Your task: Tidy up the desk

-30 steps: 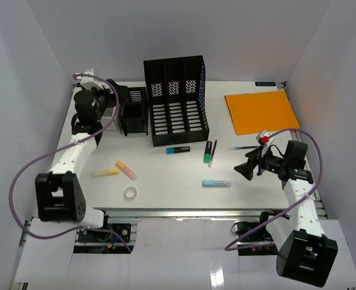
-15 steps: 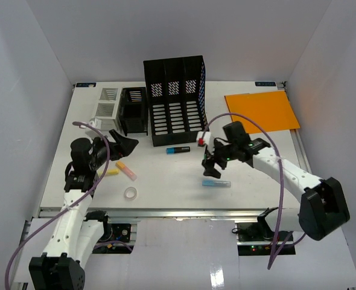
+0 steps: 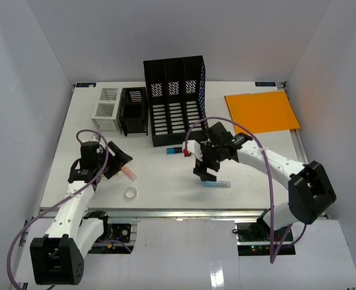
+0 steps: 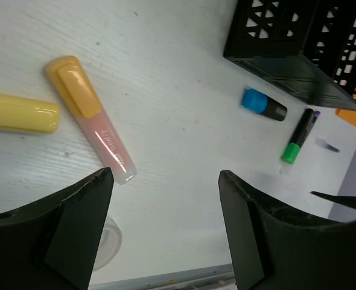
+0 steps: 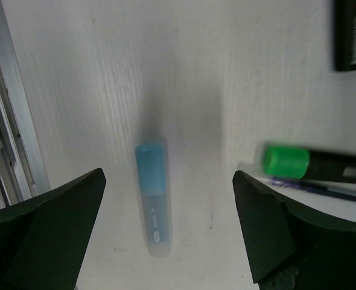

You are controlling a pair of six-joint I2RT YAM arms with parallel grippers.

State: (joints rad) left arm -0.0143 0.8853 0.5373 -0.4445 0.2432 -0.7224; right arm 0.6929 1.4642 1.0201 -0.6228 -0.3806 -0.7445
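Barely begun, I'd judge: the desk beneath both arms lies littered; left gripper gapes empty near the orange highlighter, right gripper gapes empty over the pale blue highlighter

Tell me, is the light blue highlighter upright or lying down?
Lying down: the highlighter rests flat on the desk, full length showing under the right gripper.
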